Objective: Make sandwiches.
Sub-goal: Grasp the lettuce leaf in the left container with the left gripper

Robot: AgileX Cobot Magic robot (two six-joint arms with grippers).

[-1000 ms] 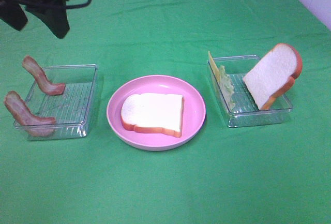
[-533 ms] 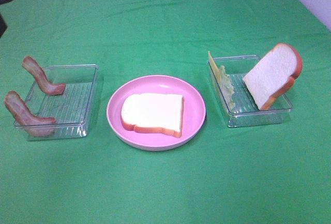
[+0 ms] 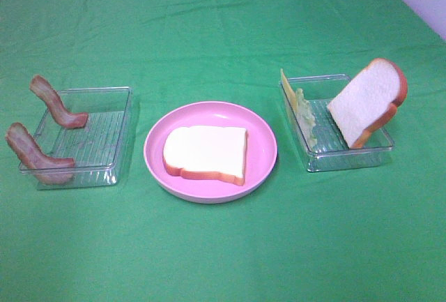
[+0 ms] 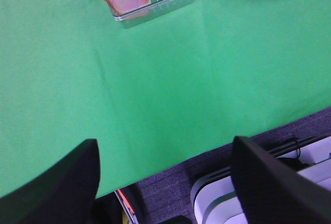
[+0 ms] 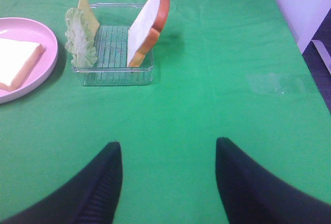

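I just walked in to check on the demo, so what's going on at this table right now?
A sandwich is being assembled, and it is barely begun. One bread slice lies flat on the pink plate. The second bread slice leans in the right clear tray with the lettuce and cheese. Two bacon strips sit in the left clear tray, leaning out over its wall. Nothing is being handled: the left gripper and right gripper both hang open and empty.

text: none readable | labels: none | brands: none | numbers: none | signs: none
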